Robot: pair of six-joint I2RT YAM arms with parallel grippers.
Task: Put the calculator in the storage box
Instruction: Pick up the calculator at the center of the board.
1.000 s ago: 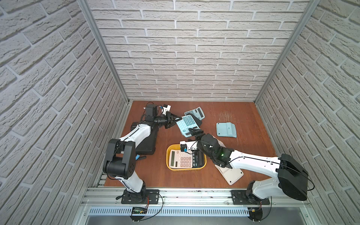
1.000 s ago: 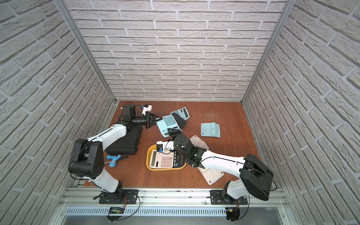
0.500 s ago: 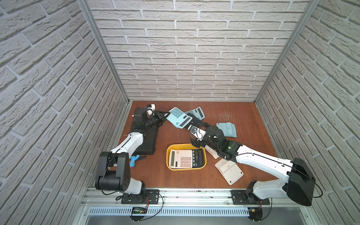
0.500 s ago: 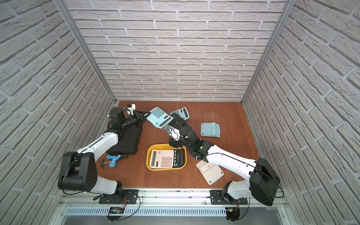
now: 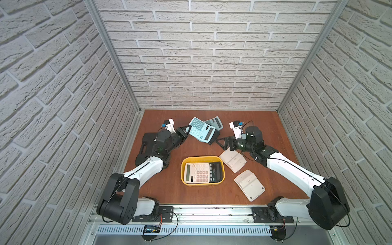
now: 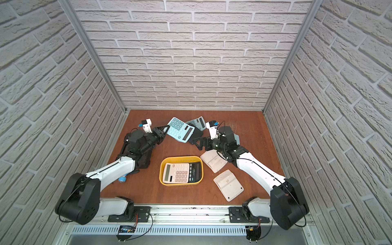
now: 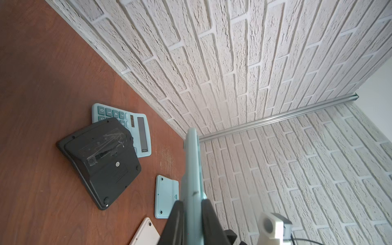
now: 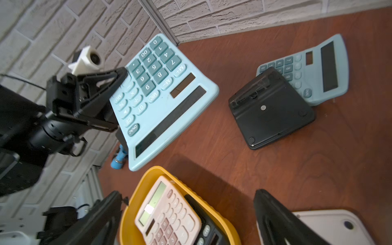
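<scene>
A calculator [image 5: 196, 172] lies in the storage box [image 5: 182, 171], hard case [image 5: 146, 140] left of it.

Eight calculators [image 5: 201, 129] [image 5: 215, 122] [image 8: 271, 112] [image 7: 166, 197] [image 5: 233, 159] [image 5: 249, 185] [image 5: 196, 172] [image 5: 216, 170], one yellow storage box [image 5: 201, 157], one black hard case [image 5: 146, 144], one blue-handled tool [image 6: 122, 179], two robot arms [image 5: 144, 169] [image 5: 290, 169]

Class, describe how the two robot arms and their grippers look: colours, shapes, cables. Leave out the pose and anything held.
The left arm and right arm share smooth white links, bulky black rounded joints and a thin black cable along each link. The left gripper and right gripper are black with triangular, open-framed fingers. Each wrist carries a small white block.
</scene>
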